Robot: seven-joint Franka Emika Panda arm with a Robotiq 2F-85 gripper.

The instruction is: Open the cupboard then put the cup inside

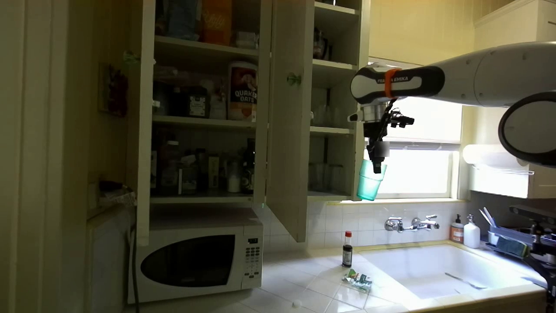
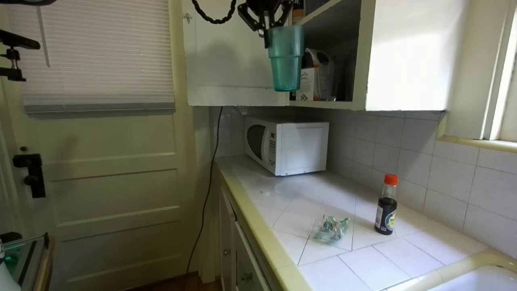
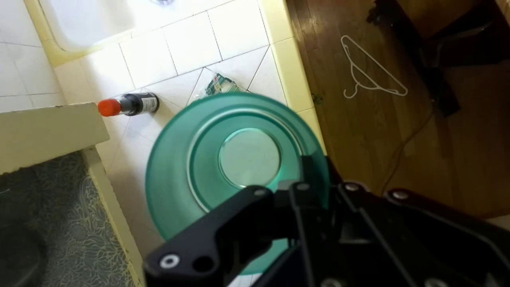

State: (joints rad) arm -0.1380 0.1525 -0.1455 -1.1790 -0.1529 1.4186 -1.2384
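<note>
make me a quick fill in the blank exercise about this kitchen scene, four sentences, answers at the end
1. The end effector holds one thing in the air: the teal ____.
2. The cupboard door is not shut but ____.
3. The microwave sits on the white-tiled ____.
4. The red-capped bottle is not lying on its side but standing ____.

Missing words, in order: cup; open; counter; upright.

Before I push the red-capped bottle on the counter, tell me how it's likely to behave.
The bottle would likely tip if pushed near its red cap, standing tall and narrow. Once down, it would probably roll, being round-bodied. It may feel bottom-heavy: dark liquid seems to fill its lower part.
</note>
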